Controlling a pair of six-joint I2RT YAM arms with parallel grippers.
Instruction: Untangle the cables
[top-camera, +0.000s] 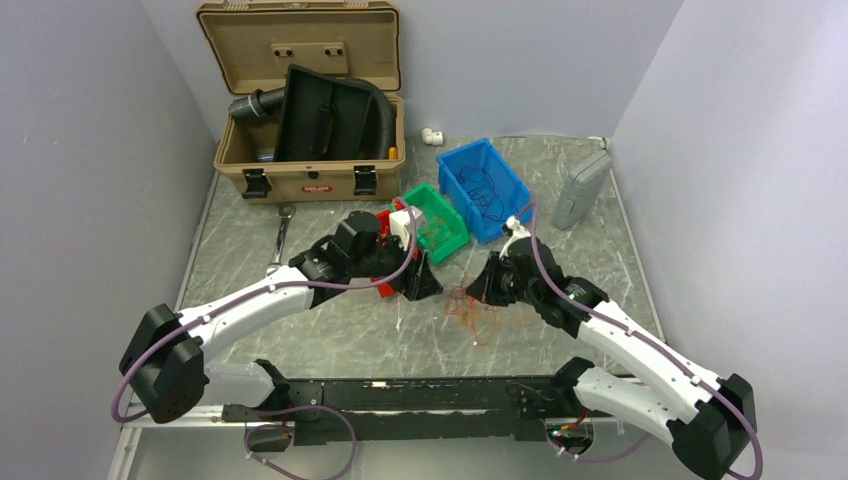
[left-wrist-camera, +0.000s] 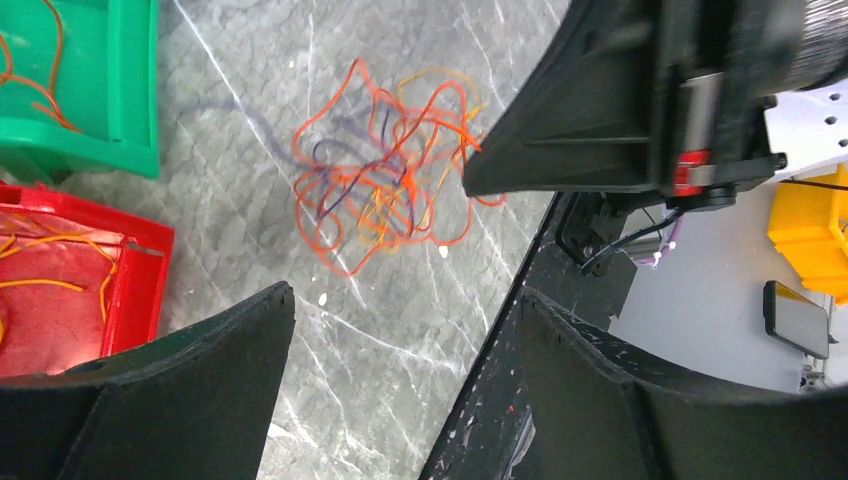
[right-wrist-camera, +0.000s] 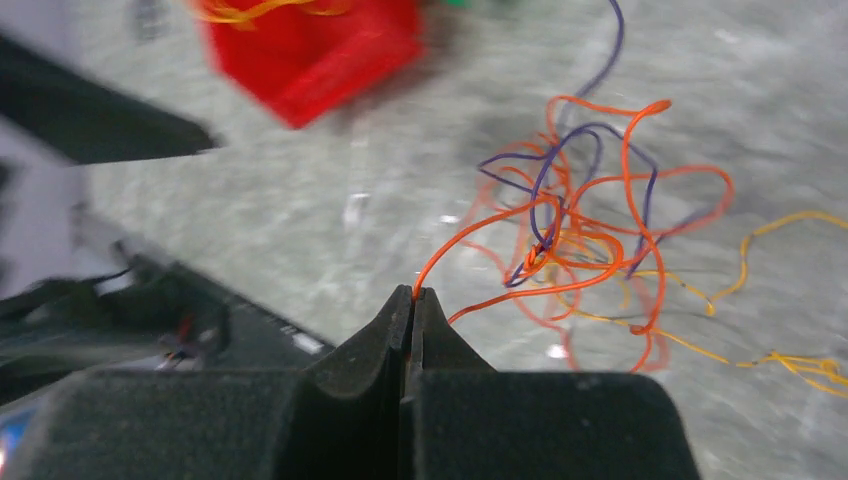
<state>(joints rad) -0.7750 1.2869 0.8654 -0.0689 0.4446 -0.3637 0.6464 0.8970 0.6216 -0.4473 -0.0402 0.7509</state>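
Right jaws pinched one thin orange wire (right-wrist-camera: 440, 256); pulling could cinch the multicoloured wire tangle (right-wrist-camera: 575, 240) just ahead. Left jaws gaped wide.

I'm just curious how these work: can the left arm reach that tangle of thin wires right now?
Probably yes. The left gripper is open, with only bare table between it and the tangle of cables. The right gripper, shut on an orange strand, crowds one side.

Open grey marble counter (top-camera: 330, 340) runs along the near side of the tangle of thin orange and purple cables (left-wrist-camera: 385, 170). The left end effector (top-camera: 420, 280) and right end effector (top-camera: 482, 285) hem it in on either side, while the red plastic bin (left-wrist-camera: 60, 290) and green plastic bin (left-wrist-camera: 100, 100) crowd the far left.
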